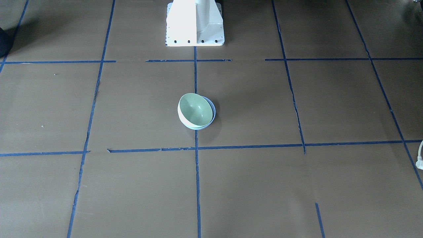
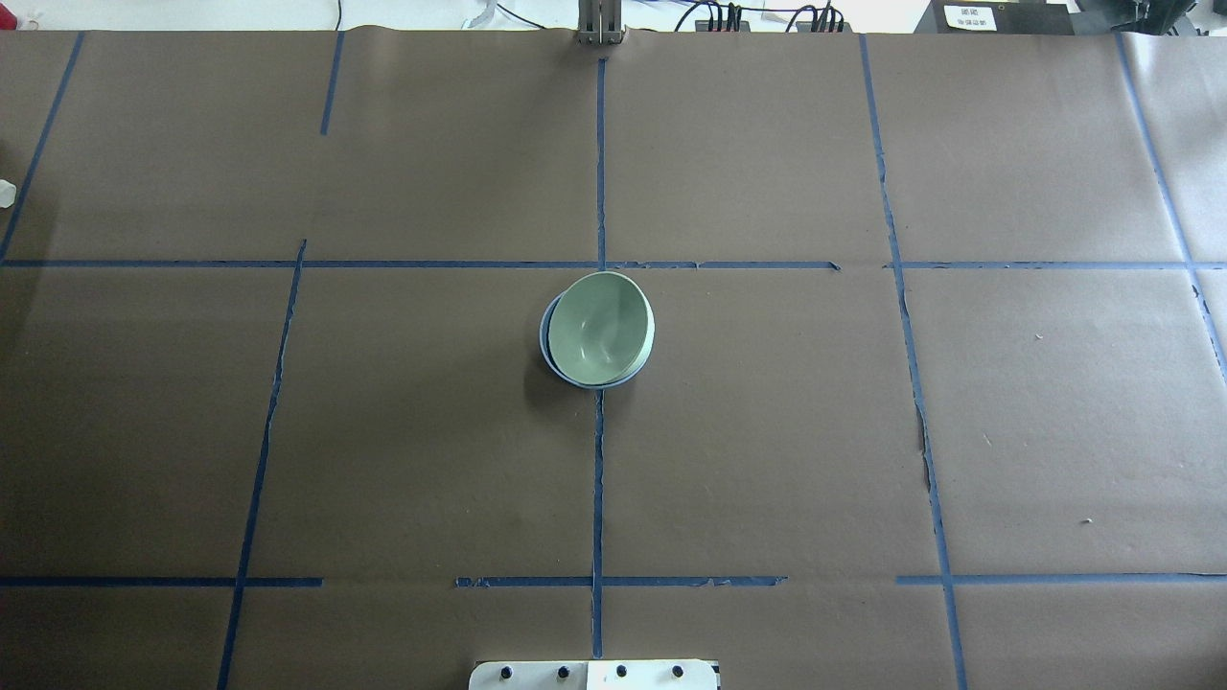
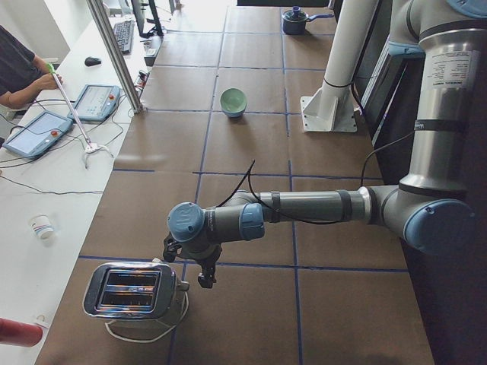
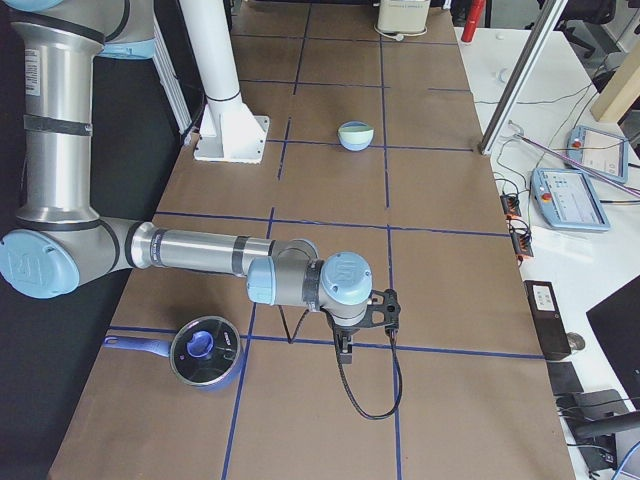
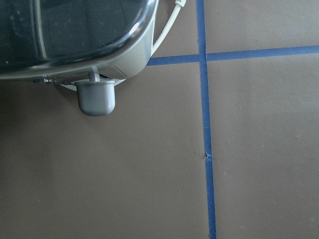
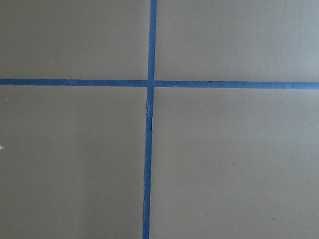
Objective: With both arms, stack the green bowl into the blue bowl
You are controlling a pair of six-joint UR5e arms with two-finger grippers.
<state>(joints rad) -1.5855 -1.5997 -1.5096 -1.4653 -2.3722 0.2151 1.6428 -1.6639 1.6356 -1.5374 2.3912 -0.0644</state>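
Front-facing: looking steeply down across the counter (image 1: 297, 185) toward the white pedestal (image 1: 195, 26).
Overhead: looking down from behind the pedestal (image 2: 594, 675), sharing the stacked bowls (image 2: 599, 329) with the front-facing view.
Side views: looking along the counter from opposite ends.
Left wrist: hanging beside a toaster (image 5: 75, 40).
Right wrist: facing close onto crossed blue tape (image 6: 151, 83).
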